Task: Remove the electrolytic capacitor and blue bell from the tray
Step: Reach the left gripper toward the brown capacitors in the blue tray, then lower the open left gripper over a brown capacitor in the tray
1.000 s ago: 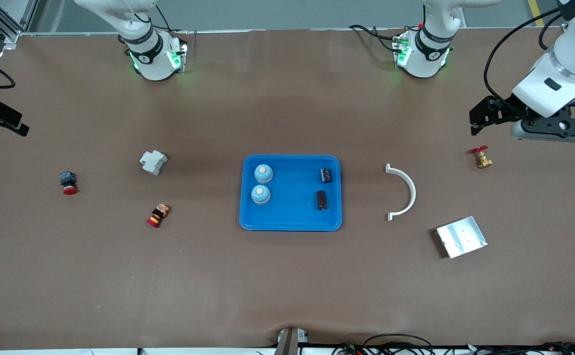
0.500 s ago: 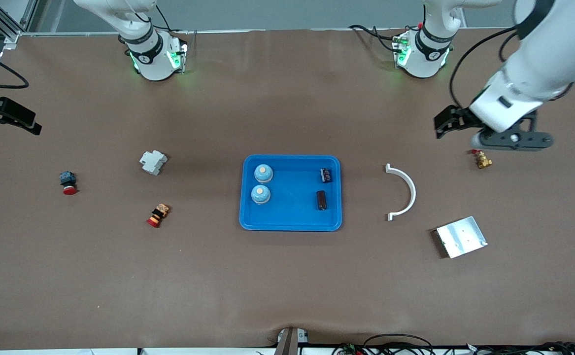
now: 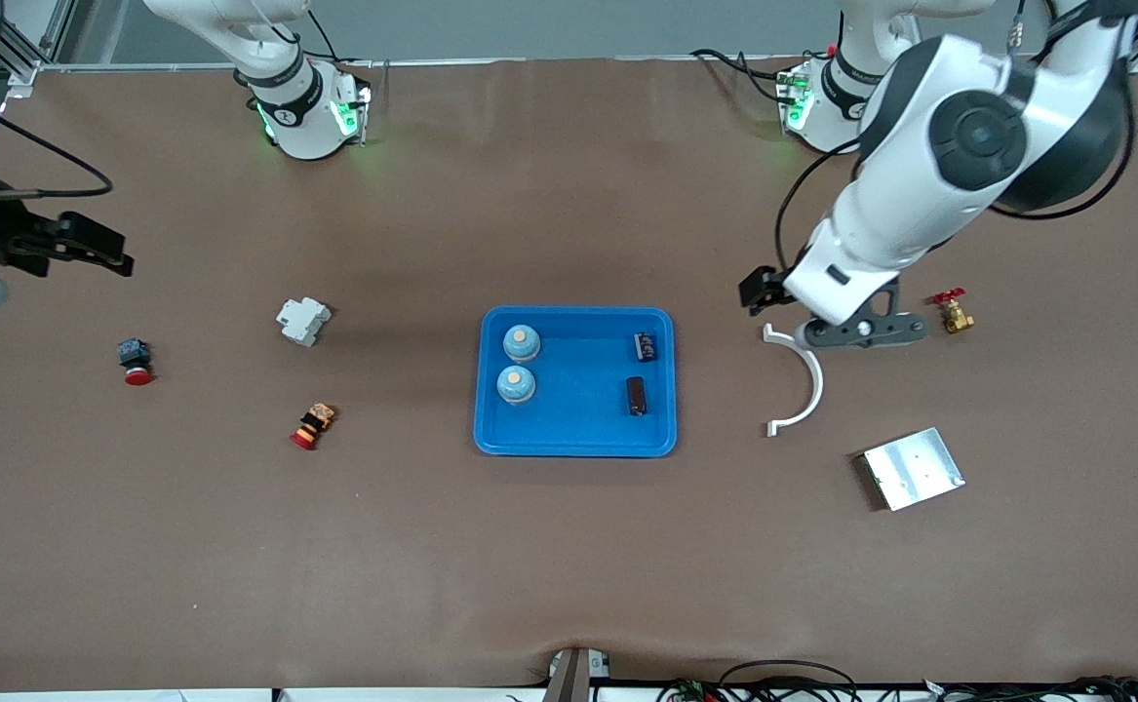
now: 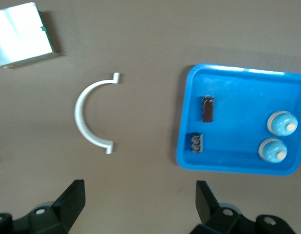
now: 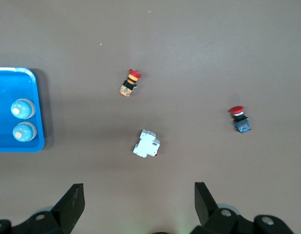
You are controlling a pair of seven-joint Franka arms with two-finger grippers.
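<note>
Blue tray (image 3: 575, 439) holds the capacitor (image 3: 636, 395) and bells (image 3: 517, 384) mid-desk. My left gripper (image 3: 760, 290), released, hovers nearer; capacitor lies toward eight o'clock, long axis twelve-to-six. Right gripper (image 3: 105, 252) moves, released.

Front view: high across the table (image 3: 569, 565), facing the arm bases at 12 o'clock, far off.
Left wrist view: looks straight down, nearer.
Right wrist view: looks straight down, nearer.
Shared: the tray (image 3: 575, 441) (image 4: 228, 165) (image 5: 24, 144) appears in all three.
</note>
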